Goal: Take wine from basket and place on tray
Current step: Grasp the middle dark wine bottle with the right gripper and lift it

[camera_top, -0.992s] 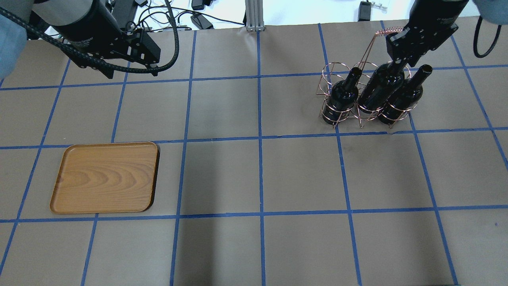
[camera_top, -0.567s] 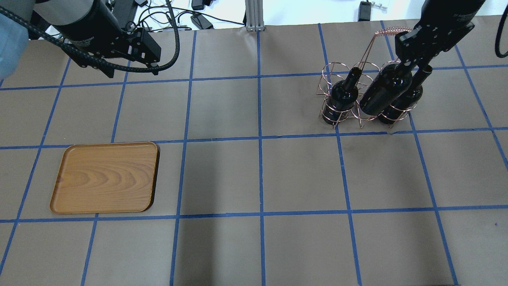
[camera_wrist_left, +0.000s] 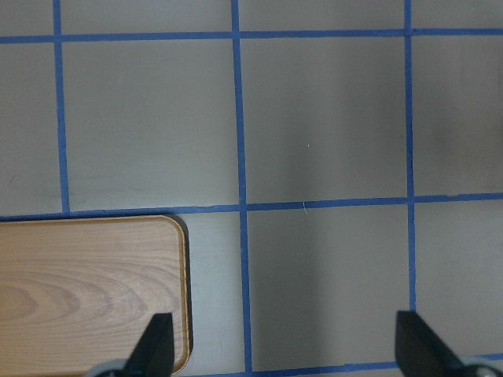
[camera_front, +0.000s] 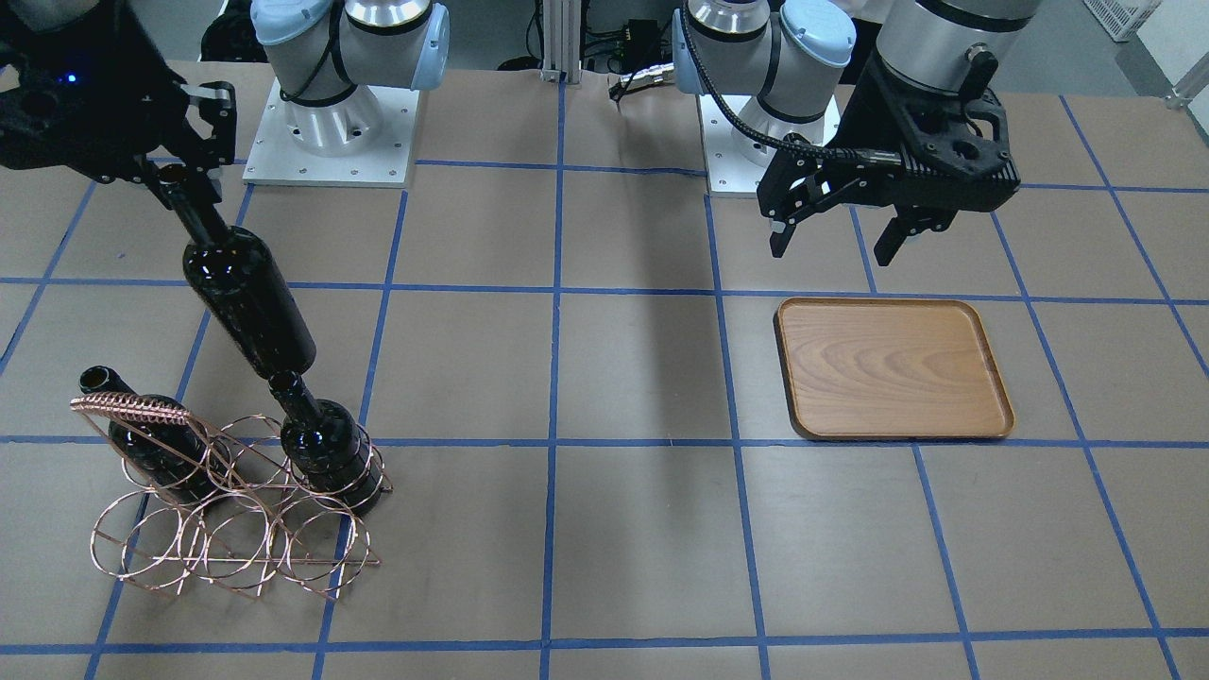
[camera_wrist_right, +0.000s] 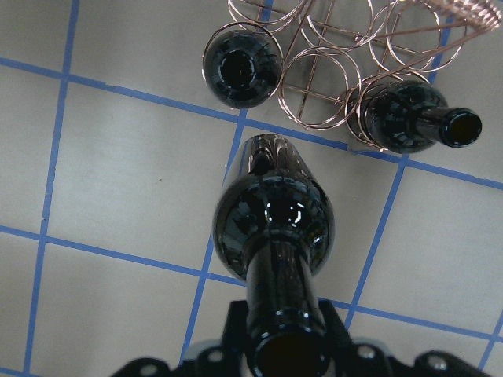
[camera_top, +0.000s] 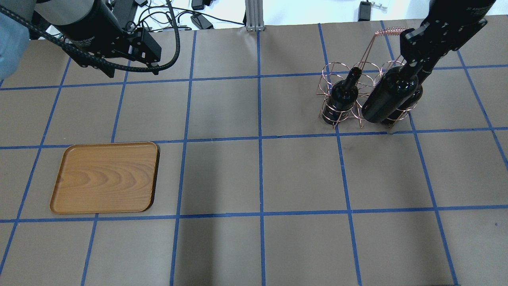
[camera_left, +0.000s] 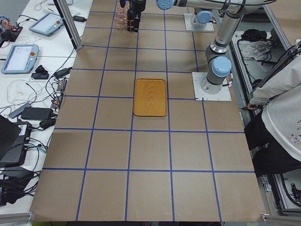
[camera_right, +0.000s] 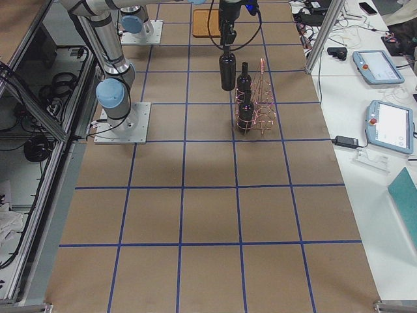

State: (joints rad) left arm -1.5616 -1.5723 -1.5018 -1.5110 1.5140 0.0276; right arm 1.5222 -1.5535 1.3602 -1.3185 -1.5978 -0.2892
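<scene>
The right claw (camera_front: 173,176) pinches the neck of the wine bottle (camera_front: 247,307), which hangs clear above the wire basket (camera_front: 132,409), where a second bottle (camera_front: 326,453) and a third bottle (camera_front: 151,458) stand in loops, while the left claw (camera_front: 831,250) hovers spread open beside the wooden tray (camera_front: 893,368), well apart.

Dark, glossy wine bottle (camera_front: 247,307) hung upright in the air, just beside the copper wire basket (camera_front: 227,510). Light wooden tray (camera_front: 893,368) lay flat, well apart from the basket.
</scene>
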